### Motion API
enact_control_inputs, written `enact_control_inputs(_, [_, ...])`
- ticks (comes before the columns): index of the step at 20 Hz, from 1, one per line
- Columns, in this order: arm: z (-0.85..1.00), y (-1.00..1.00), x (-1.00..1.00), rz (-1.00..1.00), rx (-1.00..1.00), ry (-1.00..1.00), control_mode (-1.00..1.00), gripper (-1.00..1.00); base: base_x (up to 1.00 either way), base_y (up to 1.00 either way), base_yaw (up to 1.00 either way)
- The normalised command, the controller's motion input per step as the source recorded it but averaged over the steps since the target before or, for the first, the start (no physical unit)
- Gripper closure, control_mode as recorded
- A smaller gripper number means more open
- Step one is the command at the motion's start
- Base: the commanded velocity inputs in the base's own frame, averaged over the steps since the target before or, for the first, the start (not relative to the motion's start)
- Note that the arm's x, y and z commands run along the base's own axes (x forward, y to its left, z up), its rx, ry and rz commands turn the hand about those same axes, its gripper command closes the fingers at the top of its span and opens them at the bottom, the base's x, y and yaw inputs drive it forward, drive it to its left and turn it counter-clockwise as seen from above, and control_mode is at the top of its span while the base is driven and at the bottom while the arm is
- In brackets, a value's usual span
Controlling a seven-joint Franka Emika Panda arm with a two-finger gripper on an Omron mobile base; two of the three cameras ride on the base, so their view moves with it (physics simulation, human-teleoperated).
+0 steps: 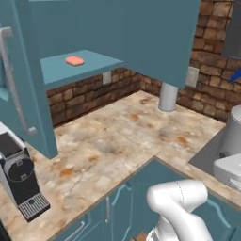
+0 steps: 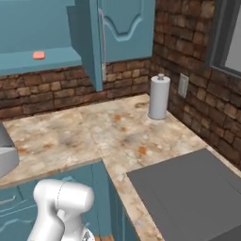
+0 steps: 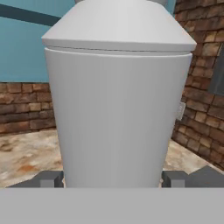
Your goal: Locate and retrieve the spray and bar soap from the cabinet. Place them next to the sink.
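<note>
The spray (image 3: 116, 109), a grey-white bottle, stands upright between my fingertips (image 3: 49, 179), and my gripper (image 3: 113, 180) is shut on its lower body. At the right edge of the left base view the spray (image 1: 233, 132) hangs over the dark grey sink (image 1: 206, 157), its blue nozzle (image 1: 236, 75) just showing. The salmon bar soap (image 1: 74, 60) lies on the shelf of the open teal cabinet (image 1: 84, 66), far to the left of my hand. From the other side, the bar soap (image 2: 39, 55) rests on that shelf, and the sink (image 2: 188, 188) lies at lower right.
The cabinet door (image 1: 21, 89) hangs open at the left. A paper towel roll (image 1: 167, 96) stands in the brick corner. A black coffee machine (image 1: 21, 176) sits at the counter's left front. The marble counter (image 1: 117, 136) spreads between them.
</note>
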Motion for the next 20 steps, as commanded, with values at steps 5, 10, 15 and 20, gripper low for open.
enact_control_inputs(5, [0.0,0.0,0.0,0.0,0.0,0.0,1.0,1.0,-0.17,0.0,-0.43])
enact_control_inputs(10, [0.0,0.0,0.0,0.0,0.0,0.0,1.0,1.0,-0.2,0.0,-0.41])
enact_control_inputs(15, [0.0,0.0,0.0,0.0,0.0,0.0,1.0,1.0,-0.18,0.0,-0.42])
enact_control_inputs(20, [0.0,0.0,0.0,0.0,0.0,0.0,1.0,1.0,-0.18,0.0,-0.42])
